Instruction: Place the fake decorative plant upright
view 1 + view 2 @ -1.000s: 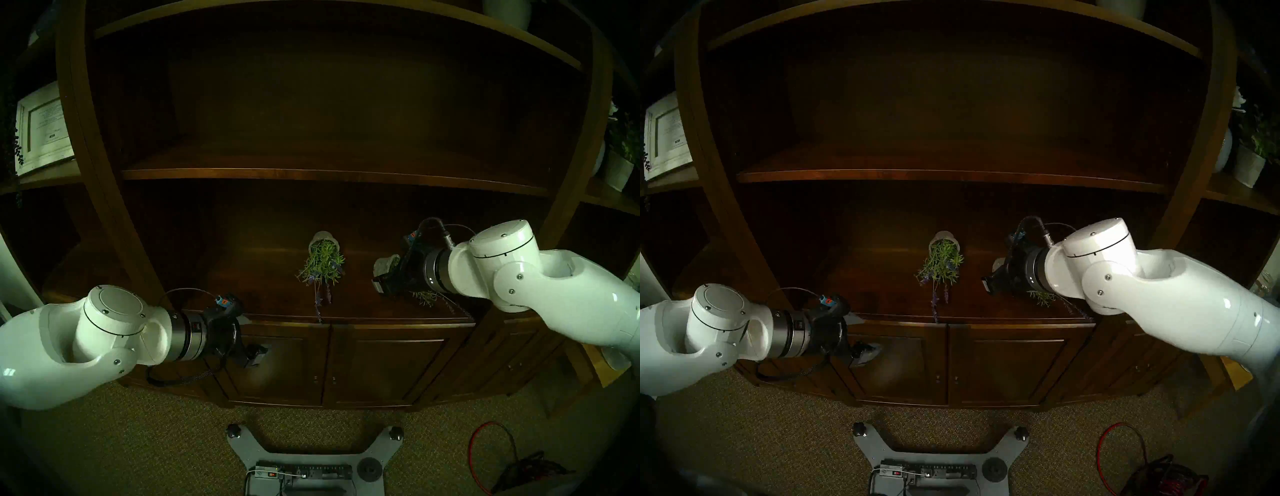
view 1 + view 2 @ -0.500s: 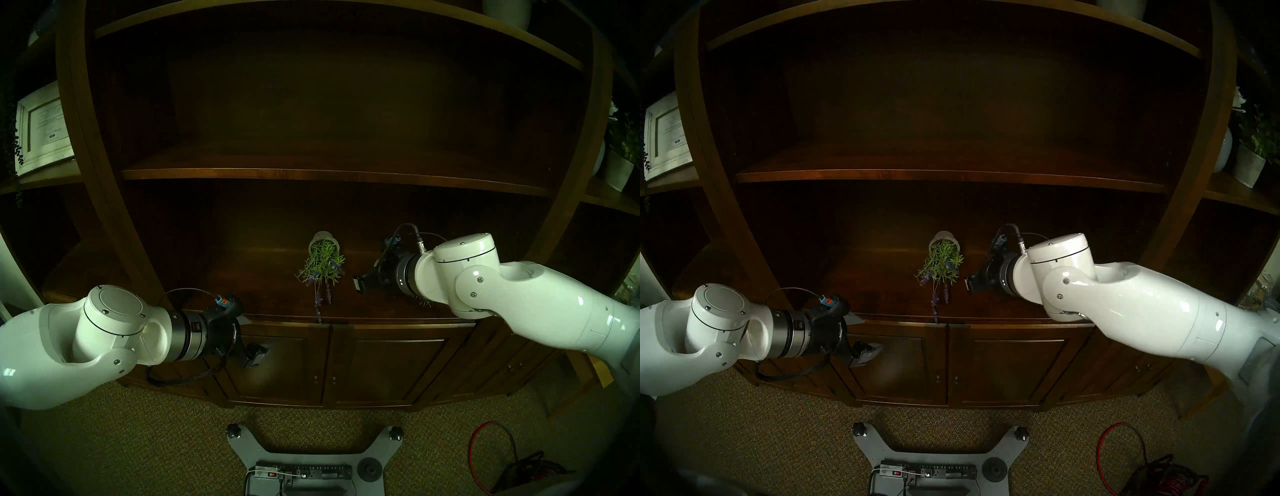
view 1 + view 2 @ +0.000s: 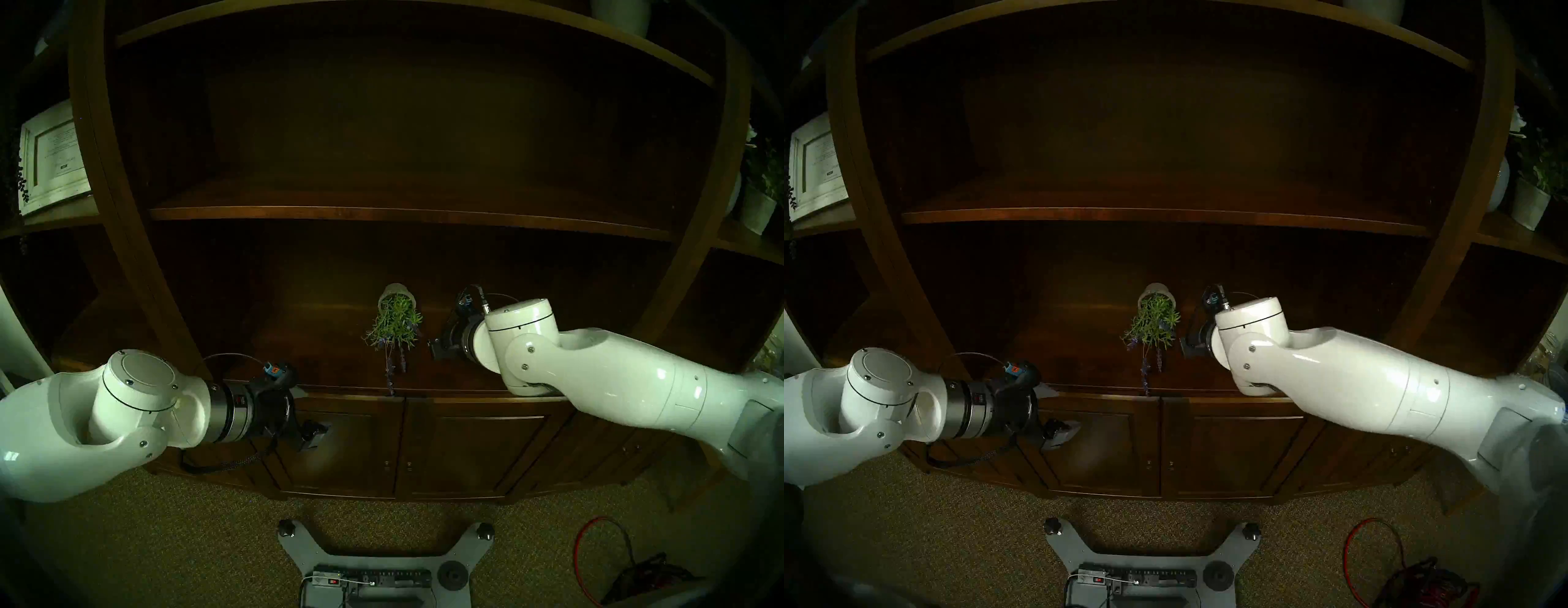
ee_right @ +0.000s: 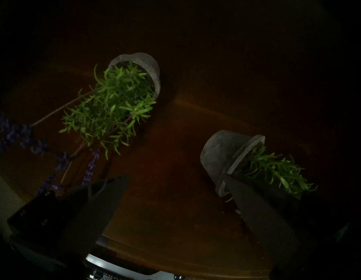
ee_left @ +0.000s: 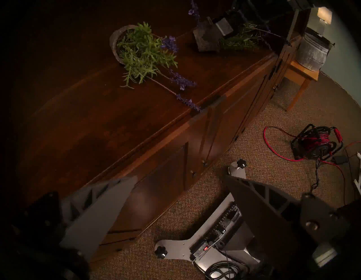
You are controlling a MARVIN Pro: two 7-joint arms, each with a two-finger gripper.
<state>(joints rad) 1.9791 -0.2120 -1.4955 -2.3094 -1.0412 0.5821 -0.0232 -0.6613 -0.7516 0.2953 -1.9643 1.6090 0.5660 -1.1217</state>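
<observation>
A fake plant (image 3: pixel 396 322) with green leaves and purple flower spikes lies on its side on the dark wooden cabinet top (image 3: pixel 318 344), its grey pot (image 3: pixel 396 291) pointing to the back. It also shows in the right wrist view (image 4: pixel 113 109) and the left wrist view (image 5: pixel 142 54). A second fake plant (image 4: pixel 220 152) lies tipped over to its right, hidden behind my right arm in the head views. My right gripper (image 3: pixel 439 348) is open and empty, between the two plants. One of its fingers (image 4: pixel 254 205) overlaps the second pot's rim. My left gripper (image 3: pixel 307 412) is open and empty at the cabinet's front edge, left.
A shelf board (image 3: pixel 382 212) runs low above the cabinet top. Cabinet doors (image 3: pixel 466 450) are below. My base (image 3: pixel 373 564) stands on the carpet, with a red cable reel (image 5: pixel 316 142) at the right. A stool with a basket (image 5: pixel 310 50) stands by the cabinet's right end.
My right arm has swung left, away from the second plant and down beside the middle plant; it now hides the second plant in the head views. The left arm has not moved.
</observation>
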